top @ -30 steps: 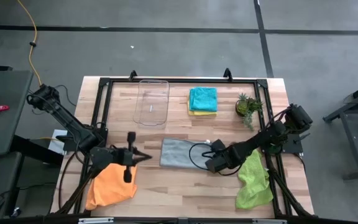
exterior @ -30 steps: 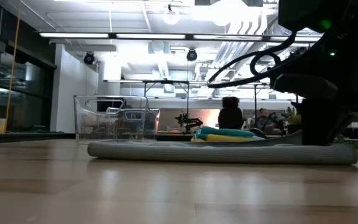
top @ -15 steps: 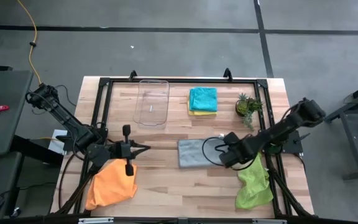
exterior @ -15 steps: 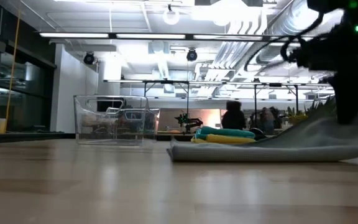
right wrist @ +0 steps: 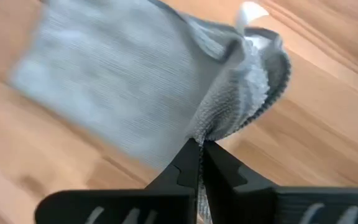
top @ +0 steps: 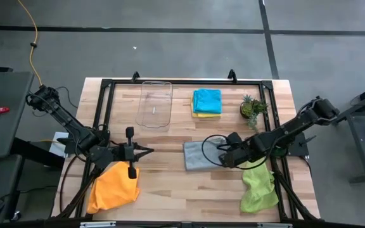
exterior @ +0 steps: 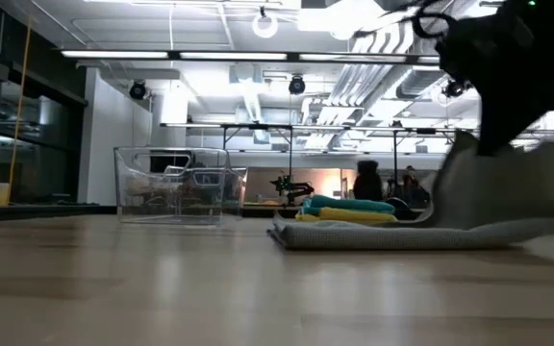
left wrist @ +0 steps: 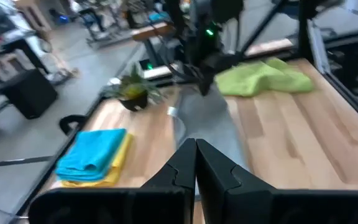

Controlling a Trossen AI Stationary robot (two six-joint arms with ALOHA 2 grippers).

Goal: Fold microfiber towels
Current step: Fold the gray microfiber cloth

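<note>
A grey towel (top: 198, 155) lies mid-table, and my right gripper (top: 225, 156) is shut on its raised right end (exterior: 498, 183). My left gripper (top: 147, 151) hovers shut and empty over the table's left side, just beyond the crumpled orange towel (top: 114, 187). A crumpled lime green towel (top: 258, 183) lies at the near right. A folded teal-blue towel (top: 206, 99) rests on a folded yellow one (top: 198, 114) at the far edge. In the left wrist view, my shut left gripper (left wrist: 196, 146) points at the grey towel (left wrist: 207, 121). My right gripper pinches a bunched edge of the grey towel (right wrist: 213, 118) between its two fingers, near the corner with the white tag (right wrist: 250, 11). The fingers slant steeply down from above. That end is lifted and gathered; the rest (exterior: 354, 235) lies flat on the table.
A clear plastic tray (top: 154, 103) stands at the far edge, left of the folded towels. A small potted plant (top: 253, 107) sits at the far right, close to my right arm. Bare wood shows along the near edge between the orange and green towels.
My right gripper has risen and drawn toward the table's right edge with the grey towel's end. That end has lifted off the table and stands up. The towel's left part has slid rightward along the wood and stays flat.
</note>
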